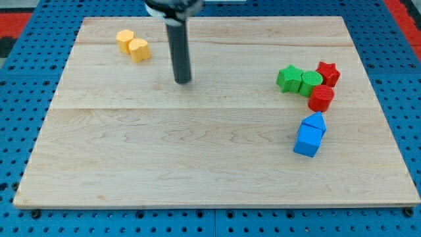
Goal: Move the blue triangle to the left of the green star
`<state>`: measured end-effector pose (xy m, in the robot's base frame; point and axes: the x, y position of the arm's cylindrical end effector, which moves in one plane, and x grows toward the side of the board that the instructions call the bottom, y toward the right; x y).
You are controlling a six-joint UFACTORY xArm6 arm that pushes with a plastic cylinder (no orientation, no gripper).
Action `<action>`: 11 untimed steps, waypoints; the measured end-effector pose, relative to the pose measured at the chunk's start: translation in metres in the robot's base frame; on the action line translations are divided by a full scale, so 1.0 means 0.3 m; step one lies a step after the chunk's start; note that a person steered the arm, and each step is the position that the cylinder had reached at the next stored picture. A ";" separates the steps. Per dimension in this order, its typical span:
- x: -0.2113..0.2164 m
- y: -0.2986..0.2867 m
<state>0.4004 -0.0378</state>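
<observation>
The blue triangle (316,122) lies at the view's right, touching the blue cube (308,139) just below it. The green star (288,78) sits above and a little left of the triangle, against a green cylinder (310,82). My tip (183,81) rests on the board left of centre in the upper part, far to the left of the green star and well up and left of the blue triangle. It touches no block.
A red star (327,72) and a red cylinder (321,98) sit next to the green cylinder. Two yellow blocks (133,45) lie at the view's top left. The wooden board (197,164) rests on a blue pegboard.
</observation>
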 end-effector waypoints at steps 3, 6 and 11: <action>0.635 0.706; 0.521 0.870; 0.222 0.494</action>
